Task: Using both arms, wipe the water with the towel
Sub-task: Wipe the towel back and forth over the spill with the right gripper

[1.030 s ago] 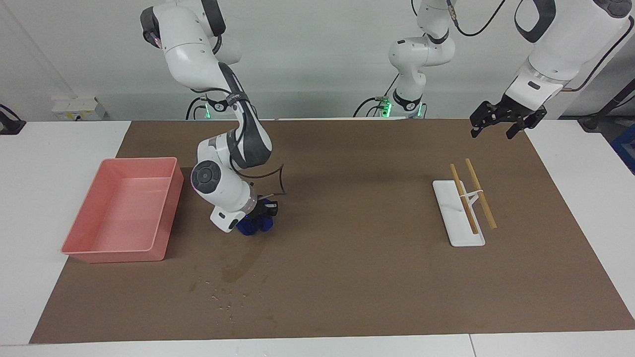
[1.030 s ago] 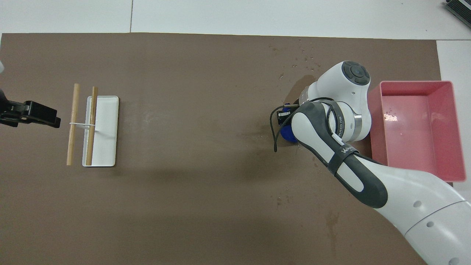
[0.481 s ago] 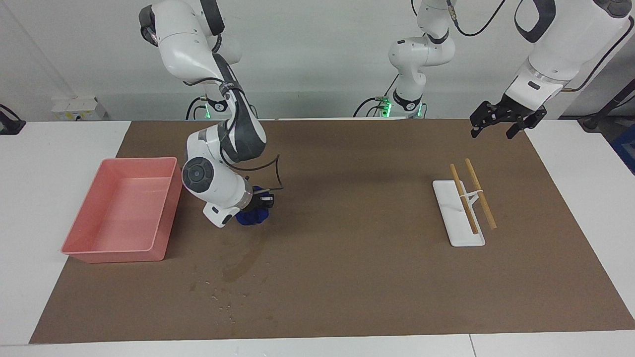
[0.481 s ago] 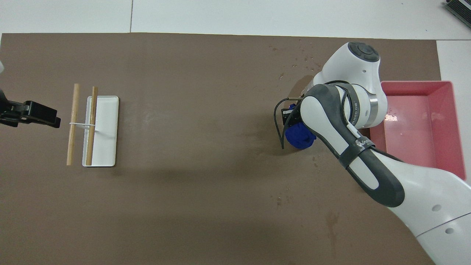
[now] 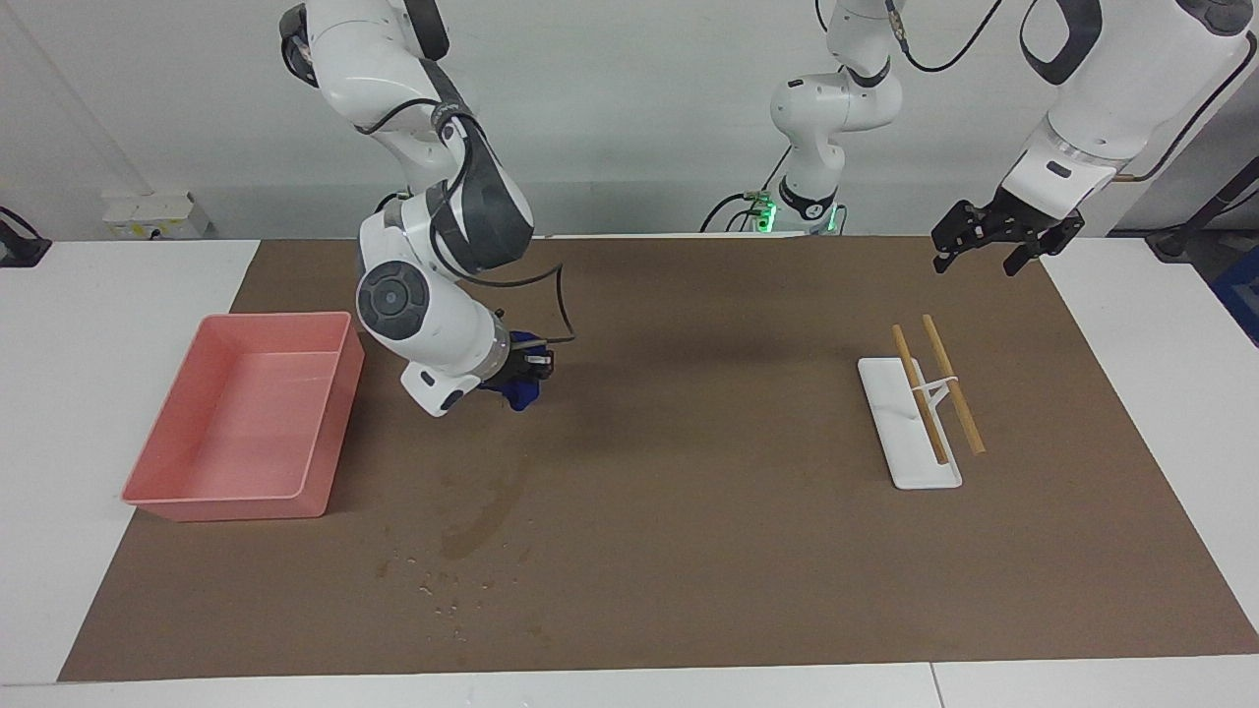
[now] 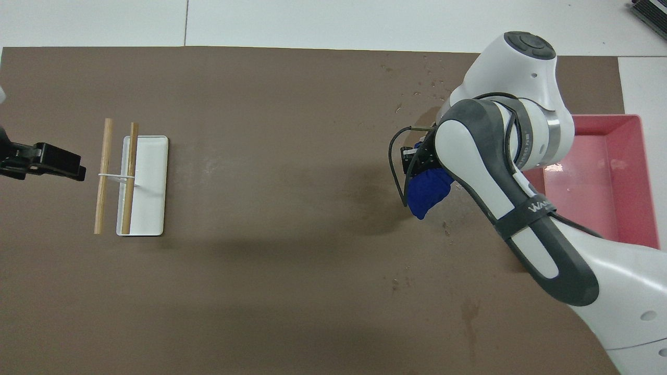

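Note:
My right gripper [image 5: 518, 376] is shut on the towel [image 5: 519, 393], a bunched royal-blue cloth, and holds it a little above the brown mat beside the pink tray. In the overhead view the towel [image 6: 427, 191] hangs under the right gripper [image 6: 421, 169]. The water [image 5: 448, 588] is scattered droplets, with a damp streak [image 5: 482, 516] farther from the robots than the towel. The droplets also show in the overhead view [image 6: 432, 83]. My left gripper [image 5: 991, 244] waits open in the air over the mat's edge, at the left arm's end.
A pink tray [image 5: 226, 506] stands at the right arm's end; it also shows in the overhead view [image 6: 594, 119]. A white plate [image 5: 885, 398] with two wooden sticks [image 5: 952, 383] lies toward the left arm's end. Small damp blotches [image 6: 469, 311] lie nearer the robots.
My right gripper has risen with the towel. The left arm has not moved.

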Action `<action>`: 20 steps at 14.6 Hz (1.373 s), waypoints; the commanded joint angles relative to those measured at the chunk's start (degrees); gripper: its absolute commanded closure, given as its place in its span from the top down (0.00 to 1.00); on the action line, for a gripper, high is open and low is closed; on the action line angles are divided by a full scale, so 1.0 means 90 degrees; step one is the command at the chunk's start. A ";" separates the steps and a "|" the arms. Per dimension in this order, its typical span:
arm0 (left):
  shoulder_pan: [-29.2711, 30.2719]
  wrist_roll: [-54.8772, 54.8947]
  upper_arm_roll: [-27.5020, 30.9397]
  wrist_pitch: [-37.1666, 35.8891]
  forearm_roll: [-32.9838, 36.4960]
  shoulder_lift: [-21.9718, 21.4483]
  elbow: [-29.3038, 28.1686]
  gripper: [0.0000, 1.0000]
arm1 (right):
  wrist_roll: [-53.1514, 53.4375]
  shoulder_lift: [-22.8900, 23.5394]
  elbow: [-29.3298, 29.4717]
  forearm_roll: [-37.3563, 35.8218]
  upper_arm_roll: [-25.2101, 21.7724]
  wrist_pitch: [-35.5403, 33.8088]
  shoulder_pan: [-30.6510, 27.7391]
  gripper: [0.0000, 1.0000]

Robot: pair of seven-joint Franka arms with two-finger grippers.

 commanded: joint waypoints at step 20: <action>-0.0030 -0.0069 0.0019 0.0142 0.0074 -0.0155 -0.0192 1.00 | -0.2101 0.0631 -0.1234 -0.0219 0.0036 0.4687 -0.0268 0.00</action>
